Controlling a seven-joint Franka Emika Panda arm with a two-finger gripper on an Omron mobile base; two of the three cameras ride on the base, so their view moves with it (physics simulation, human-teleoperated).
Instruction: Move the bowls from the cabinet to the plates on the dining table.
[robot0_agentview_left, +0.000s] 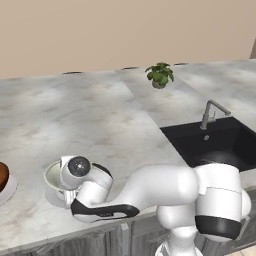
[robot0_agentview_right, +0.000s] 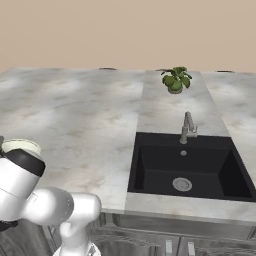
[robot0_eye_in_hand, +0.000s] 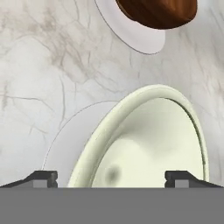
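From my hand camera the tool (robot0_eye_in_hand: 112, 177) has its 2 dark fingertips (robot0_eye_in_hand: 43, 178) spread wide, one on each side of the cream-green bowl's left rim, with clear gaps between tips and that rim, so I read it as released and gripping nothing. That bowl sits on a whitish plate (robot0_eye_in_hand: 65, 144) whose edge shows at about 9 o'clock of the bowl. Further along the same view, toward 12 o'clock, the reddish-brown bowl (robot0_eye_in_hand: 157, 11) rests on the second plate (robot0_eye_in_hand: 135, 35), well apart from the first pair. In my left base view the arm bends low over the near edge of the table (robot0_agentview_left: 100, 115), the wrist covering most of the cream-green bowl (robot0_agentview_left: 51, 176) at about 8 o'clock of the picture; the reddish-brown bowl (robot0_agentview_left: 2, 176) and its plate (robot0_agentview_left: 7, 191) are cut by the left edge at 9 o'clock. Further back, at 3 o'clock, lies the black sink (robot0_agentview_left: 215, 140) with its silver faucet (robot0_agentview_left: 212, 112), and beyond it at 1 o'clock a small potted plant (robot0_agentview_left: 160, 75) stands near the far edge of the marble.
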